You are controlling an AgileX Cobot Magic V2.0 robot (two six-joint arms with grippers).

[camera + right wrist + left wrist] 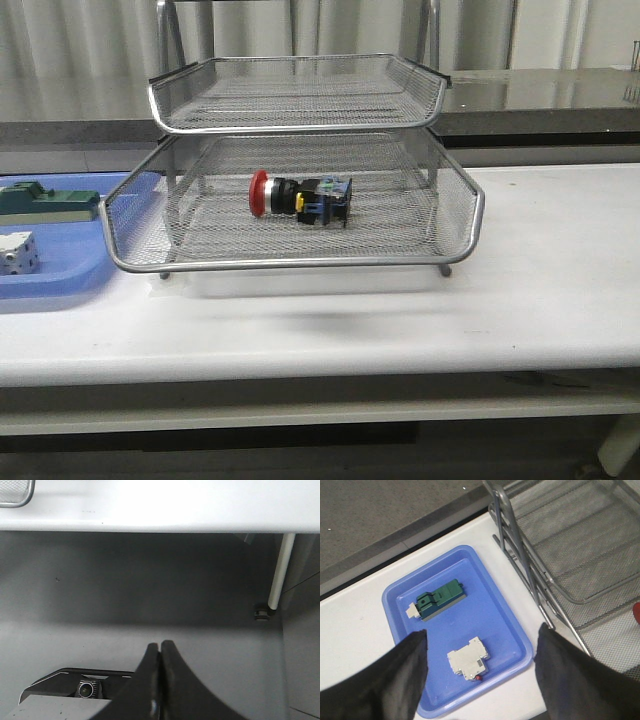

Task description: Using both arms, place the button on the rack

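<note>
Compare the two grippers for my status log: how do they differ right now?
The left gripper is open, fingers spread wide; the right gripper is shut, fingertips touching. The left hangs above the blue tray on the table; the right is in front of the table edge, over the floor. Both are black and empty.

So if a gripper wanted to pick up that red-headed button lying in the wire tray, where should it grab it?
Probably around the black-and-silver barrel of the button, between the red head and the blue rear block. It lies on its side in the pulled-out tray of the rack, head pointing left, so coming from above with fingers across the barrel seems best; the upper tray sits further back.
</note>
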